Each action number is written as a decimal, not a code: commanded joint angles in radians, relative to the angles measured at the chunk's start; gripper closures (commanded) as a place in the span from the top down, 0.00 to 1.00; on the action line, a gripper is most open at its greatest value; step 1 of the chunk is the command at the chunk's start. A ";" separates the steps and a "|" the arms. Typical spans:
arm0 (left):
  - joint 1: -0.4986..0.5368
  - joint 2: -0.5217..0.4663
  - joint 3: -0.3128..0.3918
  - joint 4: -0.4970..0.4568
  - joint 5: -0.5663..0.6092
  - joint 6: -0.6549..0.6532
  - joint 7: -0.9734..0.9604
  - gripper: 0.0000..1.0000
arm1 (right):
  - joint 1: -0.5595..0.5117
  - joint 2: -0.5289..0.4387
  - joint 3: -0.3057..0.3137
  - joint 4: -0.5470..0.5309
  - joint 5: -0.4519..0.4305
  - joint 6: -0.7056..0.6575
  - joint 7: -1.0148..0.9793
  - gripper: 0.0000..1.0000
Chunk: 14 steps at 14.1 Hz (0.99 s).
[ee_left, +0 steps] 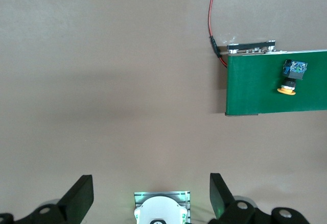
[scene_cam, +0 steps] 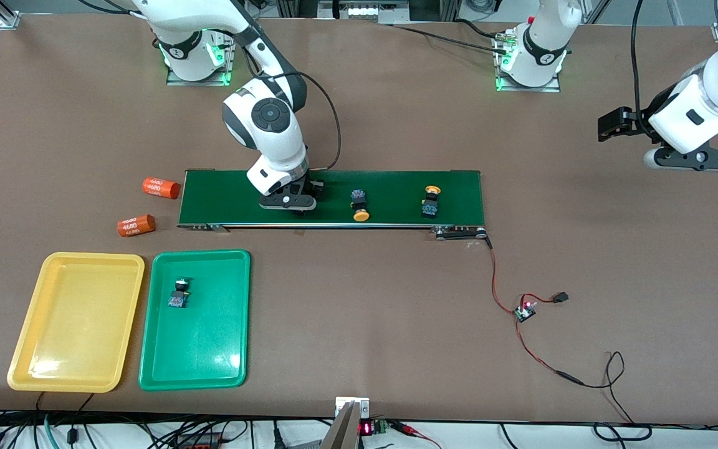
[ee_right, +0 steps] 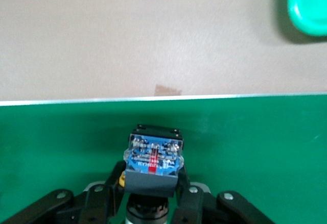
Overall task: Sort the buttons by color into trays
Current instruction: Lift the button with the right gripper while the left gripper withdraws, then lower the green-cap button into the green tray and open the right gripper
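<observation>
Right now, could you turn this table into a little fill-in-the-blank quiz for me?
1. The green tray holds ____ button(s).
2. The yellow tray holds ____ buttons.
3. The two buttons lying free on the belt have ____ caps.
4. The right pincer closes on a button over the ____.

Missing words: one; no; yellow; belt

Four buttons (scene_cam: 360, 206), two trays (scene_cam: 75, 321), two orange cylinders (scene_cam: 161, 187)

"4680" on both orange cylinders (scene_cam: 161, 188); (scene_cam: 136, 225).
</observation>
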 commanded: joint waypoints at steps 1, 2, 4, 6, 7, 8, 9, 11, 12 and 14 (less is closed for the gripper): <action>-0.005 0.025 -0.003 0.032 0.027 -0.021 0.028 1.00 | 0.003 -0.056 -0.032 0.004 -0.005 -0.038 -0.018 0.03; -0.007 0.027 -0.006 0.033 0.027 -0.019 0.028 1.00 | 0.001 -0.071 -0.038 0.006 -0.005 -0.045 -0.020 0.03; -0.007 0.048 -0.014 0.074 0.021 -0.022 0.028 1.00 | -0.018 -0.085 -0.043 0.038 -0.007 -0.093 -0.035 0.03; -0.005 0.057 -0.014 0.090 0.024 -0.022 0.028 1.00 | -0.063 -0.080 -0.043 0.101 -0.005 -0.175 -0.137 0.03; -0.007 0.062 -0.014 0.090 0.029 -0.019 0.028 1.00 | -0.092 -0.074 -0.043 0.127 -0.002 -0.206 -0.190 0.03; -0.007 0.073 -0.014 0.090 0.027 -0.018 0.027 1.00 | -0.119 -0.069 -0.043 0.145 0.001 -0.219 -0.230 0.03; -0.007 0.074 -0.014 0.090 0.029 -0.004 0.027 1.00 | -0.144 -0.059 -0.043 0.161 0.006 -0.222 -0.262 0.03; -0.008 0.074 -0.014 0.090 0.027 0.002 0.028 1.00 | -0.201 -0.025 -0.044 0.205 0.006 -0.220 -0.340 0.04; -0.007 0.074 -0.014 0.091 0.027 0.004 0.028 1.00 | -0.221 -0.002 -0.044 0.237 0.007 -0.222 -0.369 0.04; -0.007 0.074 -0.014 0.091 0.026 0.004 0.028 1.00 | -0.258 0.035 -0.044 0.279 0.007 -0.220 -0.400 0.05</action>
